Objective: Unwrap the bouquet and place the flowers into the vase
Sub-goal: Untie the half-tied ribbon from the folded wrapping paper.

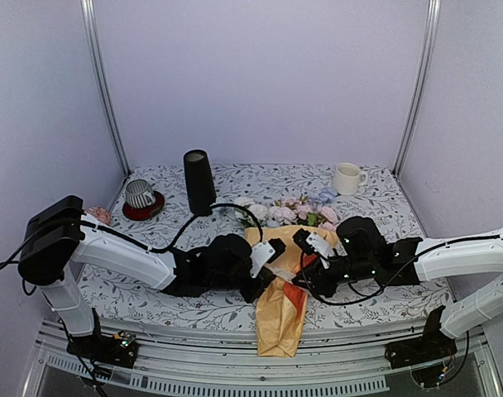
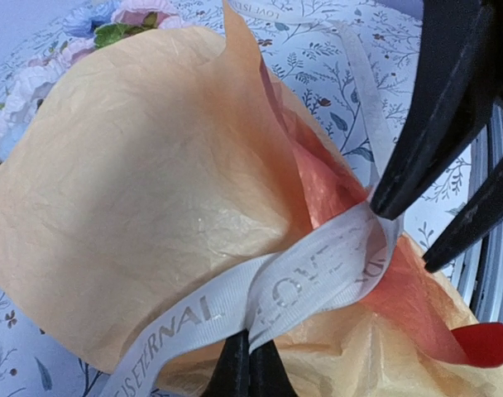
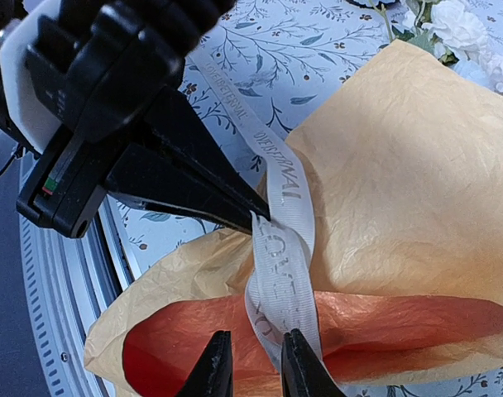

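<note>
- The bouquet [image 1: 280,277] lies on the desk [image 1: 384,207] at the near edge, between both arms, its narrow end hanging over the edge
- Its flowers [image 1: 297,211] point toward the back
- The left pincer [image 2: 250,351] is closed tight, pinching the ribbon [image 2: 305,277]
- The right pincer [image 3: 256,337] stands narrowly parted, straddling the ribbon
- The vase [image 1: 198,182] stands upright at the back left, well apart
</note>
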Robot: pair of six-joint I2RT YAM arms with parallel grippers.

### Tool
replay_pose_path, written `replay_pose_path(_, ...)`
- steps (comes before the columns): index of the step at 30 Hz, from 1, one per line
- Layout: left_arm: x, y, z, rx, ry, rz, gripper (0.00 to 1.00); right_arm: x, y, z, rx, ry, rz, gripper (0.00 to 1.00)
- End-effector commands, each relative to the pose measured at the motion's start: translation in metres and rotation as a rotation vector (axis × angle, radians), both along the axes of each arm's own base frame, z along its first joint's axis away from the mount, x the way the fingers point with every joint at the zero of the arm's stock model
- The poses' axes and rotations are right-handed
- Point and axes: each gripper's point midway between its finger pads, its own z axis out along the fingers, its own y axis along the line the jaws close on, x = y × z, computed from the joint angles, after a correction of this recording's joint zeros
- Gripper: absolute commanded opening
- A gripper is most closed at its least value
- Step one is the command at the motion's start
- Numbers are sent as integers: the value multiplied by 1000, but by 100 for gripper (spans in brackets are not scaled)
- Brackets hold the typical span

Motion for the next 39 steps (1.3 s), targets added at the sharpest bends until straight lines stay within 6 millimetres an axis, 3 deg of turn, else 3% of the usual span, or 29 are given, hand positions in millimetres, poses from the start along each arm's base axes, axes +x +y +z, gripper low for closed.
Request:
replay_pose_path(1, 3, 2, 13, -38, 6, 55, 0, -4, 3, -6, -5, 11, 18, 24)
replay_pose_path(10, 16, 19, 7, -87, 101, 131, 0, -1, 1, -6, -12, 4, 0, 23)
replay_pose_path(29, 14, 20, 11, -194, 195, 91, 0, 11, 15, 0, -30, -26, 16, 25)
replay_pose_path(39, 12, 21, 15, -200, 186, 78, 0, 15, 22, -13, -86, -19, 27, 26)
